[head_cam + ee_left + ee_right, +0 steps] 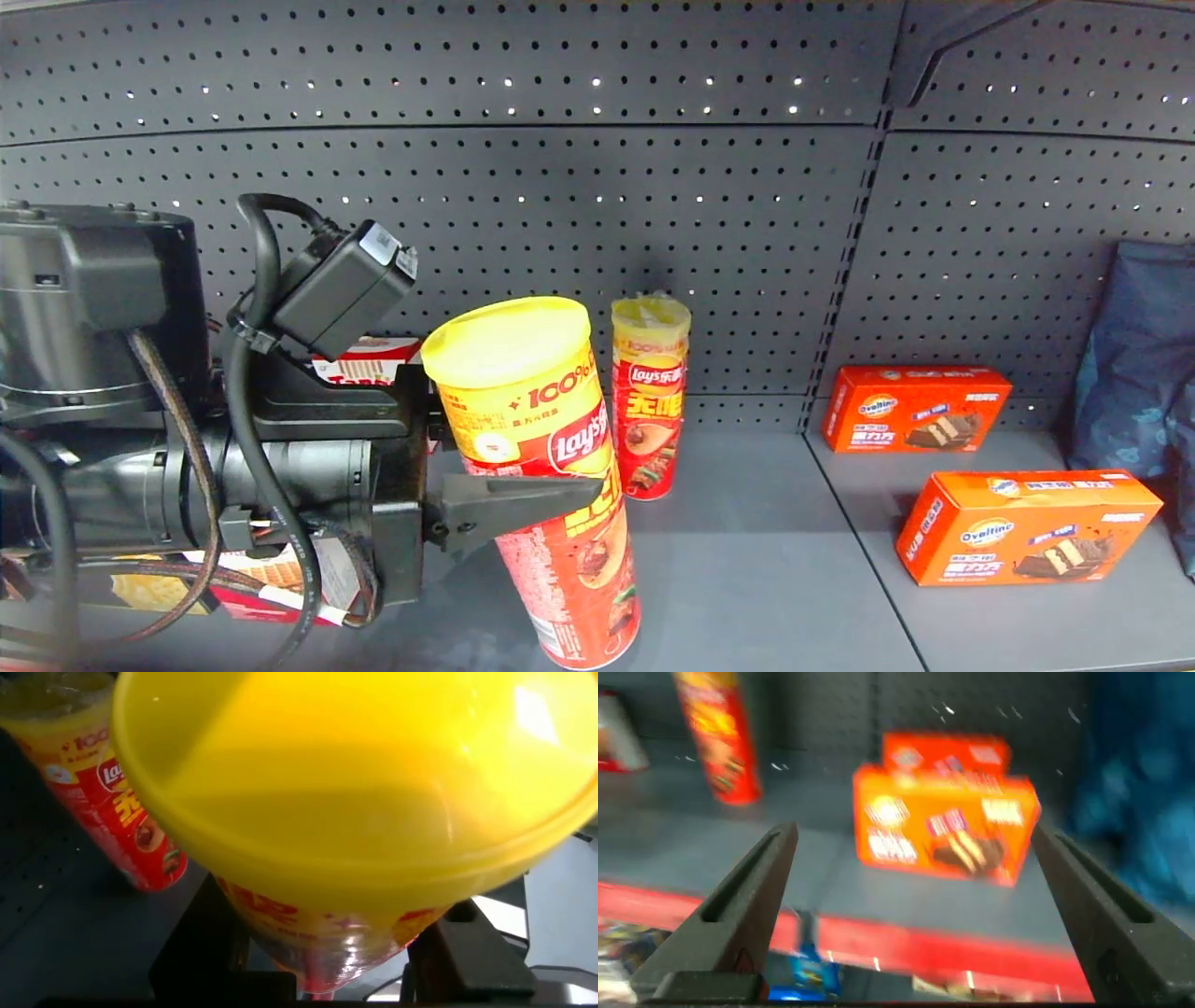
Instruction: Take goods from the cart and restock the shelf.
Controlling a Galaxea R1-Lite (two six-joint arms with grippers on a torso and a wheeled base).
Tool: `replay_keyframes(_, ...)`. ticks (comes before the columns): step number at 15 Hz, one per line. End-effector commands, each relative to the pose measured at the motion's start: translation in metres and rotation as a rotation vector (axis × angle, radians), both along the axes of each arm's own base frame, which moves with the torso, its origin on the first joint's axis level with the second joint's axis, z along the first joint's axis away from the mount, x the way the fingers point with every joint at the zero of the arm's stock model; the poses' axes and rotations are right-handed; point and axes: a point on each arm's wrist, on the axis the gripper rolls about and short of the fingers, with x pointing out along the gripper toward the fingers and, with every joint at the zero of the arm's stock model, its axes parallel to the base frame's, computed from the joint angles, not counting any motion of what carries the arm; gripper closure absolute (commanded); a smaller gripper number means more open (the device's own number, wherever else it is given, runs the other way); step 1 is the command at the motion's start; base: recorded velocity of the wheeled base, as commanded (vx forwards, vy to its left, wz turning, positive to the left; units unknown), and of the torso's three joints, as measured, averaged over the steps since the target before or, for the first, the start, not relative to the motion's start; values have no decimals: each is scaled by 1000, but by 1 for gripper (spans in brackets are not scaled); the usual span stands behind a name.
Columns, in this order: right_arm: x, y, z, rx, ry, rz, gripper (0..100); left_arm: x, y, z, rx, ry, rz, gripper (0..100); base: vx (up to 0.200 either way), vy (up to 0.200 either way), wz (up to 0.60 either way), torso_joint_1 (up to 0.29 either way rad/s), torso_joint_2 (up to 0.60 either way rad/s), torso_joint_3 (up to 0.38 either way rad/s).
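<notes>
My left gripper (546,453) is shut on a red chip can with a yellow lid (551,485), held around its upper half and leaning slightly. The can's base is low over the grey shelf (747,579) near its front; I cannot tell whether it touches. In the left wrist view the yellow lid (355,784) looms close, with dark fingers (201,943) on either side of the can. A second chip can (651,397) stands upright at the back of the shelf. My right gripper (915,924) is open with nothing in it, in front of the shelf's red edge (971,947).
Two orange boxes (915,408) (1027,527) lie on the shelf's right section, and a blue bag (1139,373) stands at the far right. A red and white box (369,359) sits behind my left arm. Perforated panels (560,187) back the shelf.
</notes>
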Motion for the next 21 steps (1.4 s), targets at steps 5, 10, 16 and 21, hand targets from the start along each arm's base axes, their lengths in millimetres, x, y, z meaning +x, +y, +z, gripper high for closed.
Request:
replay_keyframes(5,108,24,89,-63,180,337,0,2,7,-5,10,18,32,100,0,0,0,0,0,0)
replay_keyframes(10,193,57,88,-86,253,406,0,3,8,-6,12,21,38,100,0,0,0,0,0,0)
replay_keyframes(16,261,115,85,-117,255,516,0,6,11,-6,13,24,55,100,0,0,0,0,0,0)
replay_keyframes(21,300,153,57,-177,249,588,0,10,12,-8,16,31,67,100,0,0,0,0,0,0)
